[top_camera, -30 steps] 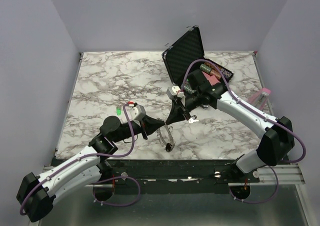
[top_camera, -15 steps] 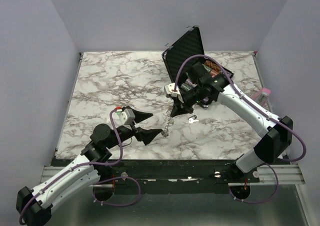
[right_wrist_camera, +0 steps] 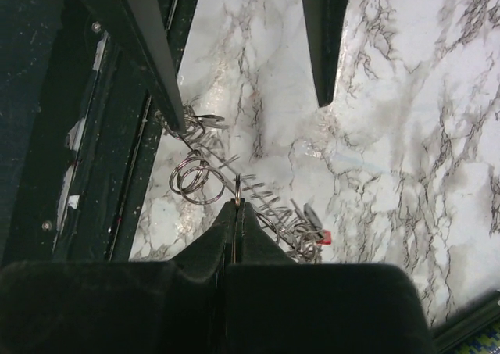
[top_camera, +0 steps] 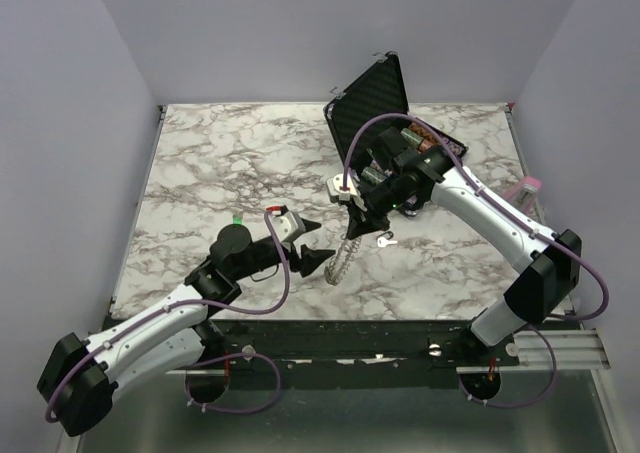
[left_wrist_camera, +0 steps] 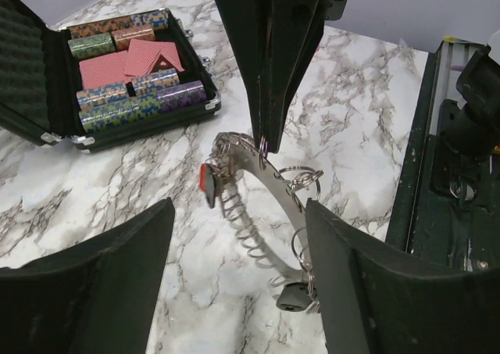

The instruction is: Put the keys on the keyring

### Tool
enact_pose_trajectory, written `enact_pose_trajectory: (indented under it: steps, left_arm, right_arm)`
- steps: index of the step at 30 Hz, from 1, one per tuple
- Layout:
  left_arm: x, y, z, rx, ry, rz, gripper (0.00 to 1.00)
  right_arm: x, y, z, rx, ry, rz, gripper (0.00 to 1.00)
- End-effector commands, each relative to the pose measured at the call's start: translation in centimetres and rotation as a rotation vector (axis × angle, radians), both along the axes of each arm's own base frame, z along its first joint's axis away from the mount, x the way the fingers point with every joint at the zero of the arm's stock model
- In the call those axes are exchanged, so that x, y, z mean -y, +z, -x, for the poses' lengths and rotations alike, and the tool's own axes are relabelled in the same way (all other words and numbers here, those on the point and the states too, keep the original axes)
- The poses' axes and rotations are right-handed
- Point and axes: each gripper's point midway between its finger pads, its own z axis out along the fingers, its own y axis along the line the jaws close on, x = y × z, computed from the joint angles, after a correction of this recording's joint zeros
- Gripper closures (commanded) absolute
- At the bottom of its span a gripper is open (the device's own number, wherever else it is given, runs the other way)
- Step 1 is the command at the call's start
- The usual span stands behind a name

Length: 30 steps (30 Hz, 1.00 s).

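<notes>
My right gripper [top_camera: 351, 227] is shut on a small ring at the top of the keyring [top_camera: 342, 257], a silver chain that hangs from it in the air above the marble. In the right wrist view the shut right gripper [right_wrist_camera: 237, 205] pinches that ring, with the keyring's loose rings [right_wrist_camera: 191, 179] just beyond. A red-headed key [left_wrist_camera: 208, 184] and a black-headed key [left_wrist_camera: 294, 295] hang on the keyring [left_wrist_camera: 244, 227]. A plain silver key [top_camera: 385, 240] lies loose on the table right of it. My left gripper [top_camera: 311, 247] is open, its fingers either side of the chain's lower end without touching.
An open black case [top_camera: 372, 98] with chips and cards [left_wrist_camera: 129, 61] stands at the back right, behind the right arm. A pink object [top_camera: 526, 191] lies at the table's right edge. The dark front rail [left_wrist_camera: 437, 159] runs just beyond the chain.
My left gripper opened and let go of the keyring, drew back, then came forward around the chain's lower end. The right gripper moved the ring slightly to the right.
</notes>
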Motion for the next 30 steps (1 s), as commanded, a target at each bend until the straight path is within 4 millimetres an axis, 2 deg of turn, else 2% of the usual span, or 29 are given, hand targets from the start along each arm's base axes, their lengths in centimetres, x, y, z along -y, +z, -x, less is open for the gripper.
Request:
enact_pose_trajectory:
  steps: [1,9,14,16,21,25,28,30]
  left_arm:
    - [1.2,3.1,-0.2,0.125,-0.057,0.068,0.32]
    - [2.5,3.0,0.0,0.119,-0.125,0.077,0.52]
    - [3.2,2.5,0.4,0.087,-0.169,0.086,0.55]
    - [3.3,2.3,0.4,0.077,-0.17,0.086,0.61]
    - [3.4,2.0,-0.1,0.071,-0.154,0.086,0.62]
    - [3.5,2.2,-0.1,0.071,-0.158,0.089,0.73]
    - [3.6,2.0,0.1,0.066,-0.168,0.088,0.76]
    - [3.6,2.0,0.2,0.062,-0.179,0.087,0.83]
  right_arm:
    - [-0.4,0.5,0.5,-0.014,0.026,-0.012,0.99]
    - [-0.7,0.5,1.0,-0.042,0.044,-0.031,0.99]
    - [-0.8,0.7,1.0,-0.046,0.043,-0.033,0.99]
    - [-0.9,0.8,1.1,-0.052,0.046,-0.04,0.99]
    - [-1.0,0.9,1.4,-0.062,0.057,-0.053,0.99]
    - [-1.0,1.0,1.6,-0.075,0.06,-0.06,0.99]
    - [-1.1,1.0,1.7,-0.083,0.065,-0.065,0.99]
    - [-1.2,1.1,1.7,-0.083,0.064,-0.068,0.99]
